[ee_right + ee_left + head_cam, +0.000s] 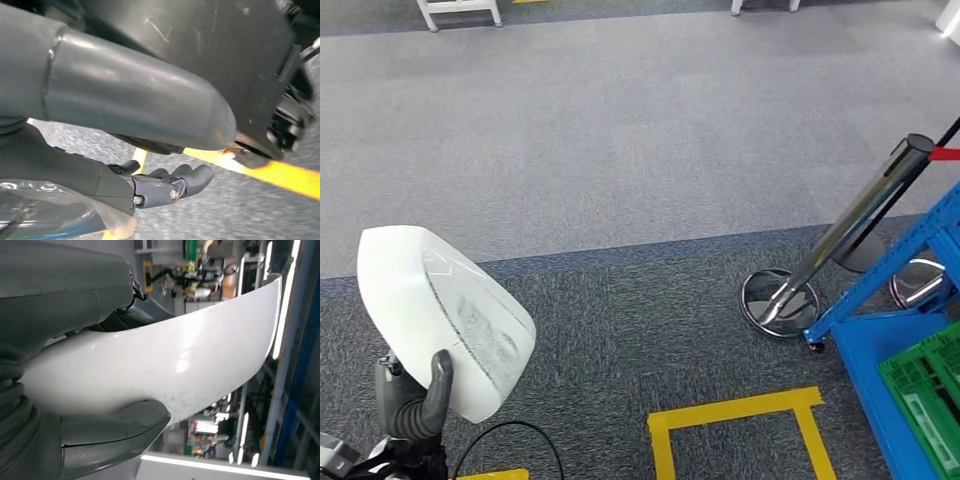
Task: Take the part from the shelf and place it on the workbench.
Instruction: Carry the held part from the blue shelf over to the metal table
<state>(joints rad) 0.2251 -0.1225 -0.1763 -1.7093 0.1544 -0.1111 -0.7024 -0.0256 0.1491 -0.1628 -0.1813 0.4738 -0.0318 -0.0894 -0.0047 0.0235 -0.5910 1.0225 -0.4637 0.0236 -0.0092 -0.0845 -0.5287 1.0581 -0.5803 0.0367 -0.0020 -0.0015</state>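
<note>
The part is a smooth white curved shell with a speckled grey patch on one face. It stands at the lower left of the head view, above the carpet. My left hand grips it from below, a grey thumb pressed against its face. In the left wrist view the white part runs across the picture, clamped between the thumb and the rest of my left hand. My right hand hangs over the floor, its dark fingers slightly bent and holding nothing.
A blue shelf frame with a green crate stands at the right edge. A chrome stanchion rises from its round base beside it. Yellow tape marks a square on the grey carpet. White furniture legs stand far back.
</note>
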